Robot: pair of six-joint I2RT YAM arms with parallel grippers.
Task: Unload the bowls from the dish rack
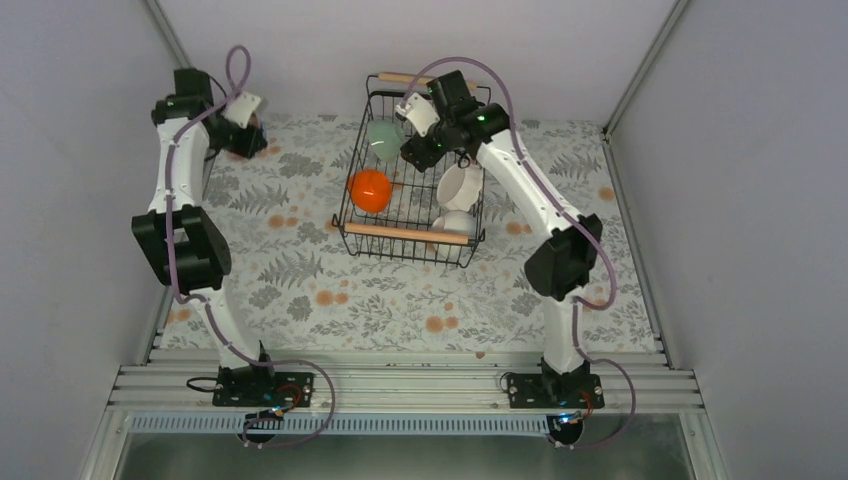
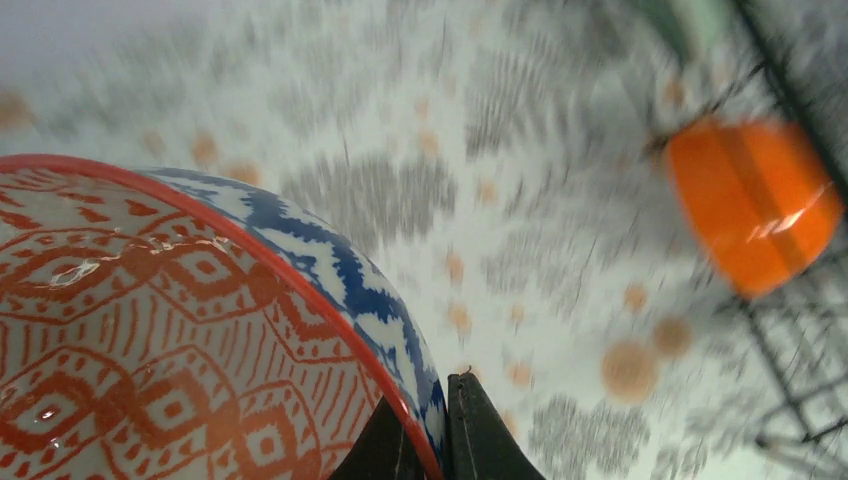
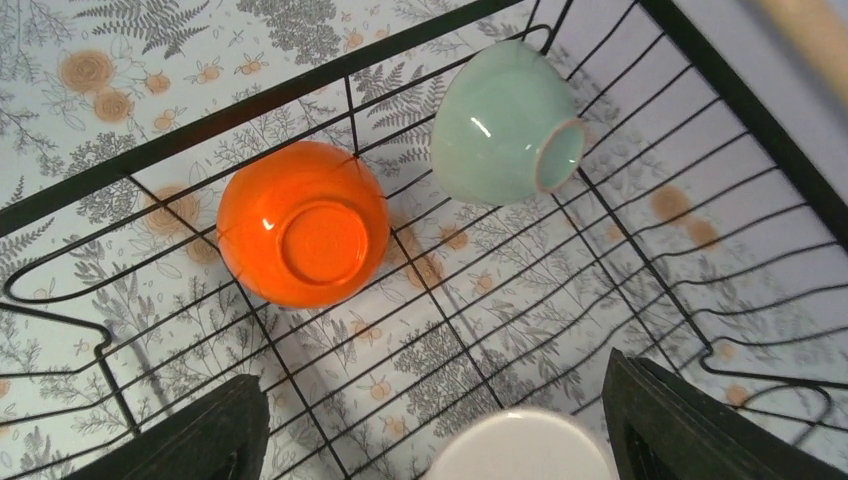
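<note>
Left end effector [image 2: 430, 440] clamped on patterned bowl [image 2: 150, 330] rim, far left over counter [image 1: 400, 300]. Right end effector [image 3: 450, 425] spread apart in dish rack [image 3: 250, 105], above orange bowl [image 3: 303, 237], mint bowl [image 3: 500, 122], white bowls [image 3: 520, 445].

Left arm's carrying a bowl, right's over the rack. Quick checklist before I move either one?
1. Grip: left gripper shut on the patterned bowl rim: ok.
2. Clearance: patterned bowl outside the dish rack: ok.
3. Set-down spot beneath it: cannot tell, left wrist view is blurred.
4. Approach: right gripper open above the rack: ok.
5. Aim: white bowl centred under it: cannot tell, cut off at frame edge.
6. Rack emptied: not ok; orange bowl, mint bowl and two white ones remain.
</note>
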